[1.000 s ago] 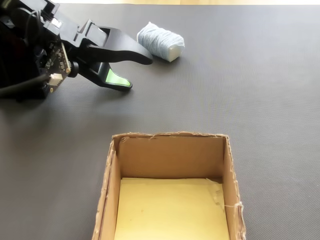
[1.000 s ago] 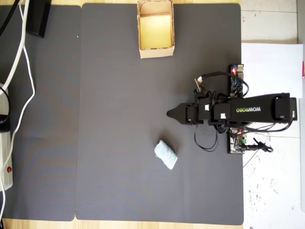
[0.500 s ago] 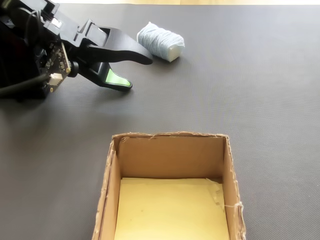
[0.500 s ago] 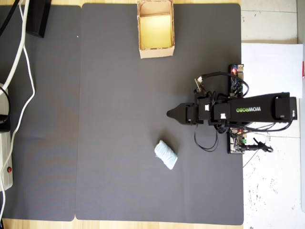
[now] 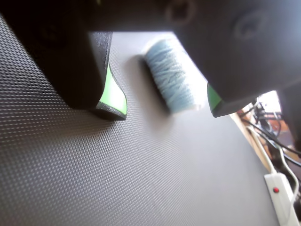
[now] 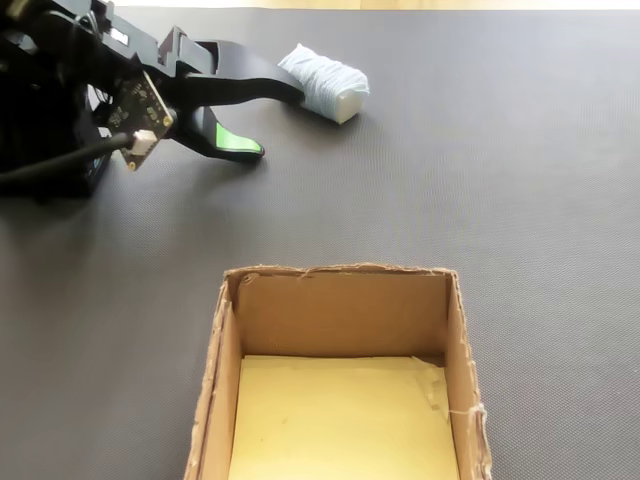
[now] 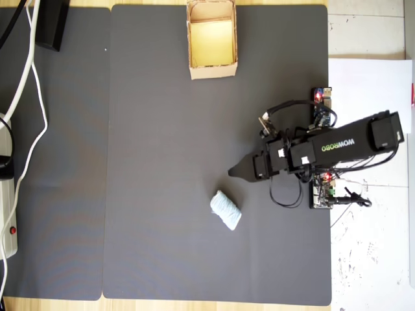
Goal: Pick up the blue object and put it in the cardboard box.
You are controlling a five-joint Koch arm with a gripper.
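Note:
The blue object (image 7: 225,210) is a pale blue yarn-like lump lying on the dark mat (image 7: 162,162), also seen at the far end in the fixed view (image 6: 325,82) and between the fingers' line of sight in the wrist view (image 5: 171,77). My gripper (image 7: 233,173) is open and empty, with green-padded fingers (image 5: 113,101) spread well apart (image 5: 165,106). It hovers just short of the lump, angled toward it (image 6: 268,122). The cardboard box (image 7: 212,70), tan with a yellowish bottom, stands at the mat's top edge in the overhead view and nearest in the fixed view (image 6: 340,305).
White cables (image 7: 29,97) and a white power strip (image 7: 8,214) run along the left side in the overhead view. The arm's base and circuit boards (image 7: 321,188) sit at the mat's right edge beside white paper (image 7: 369,84). A black block (image 7: 52,23) stands top left.
The arm has swung toward the blue object, so the gripper tip now points at it and sits closer. The object and box have not moved.

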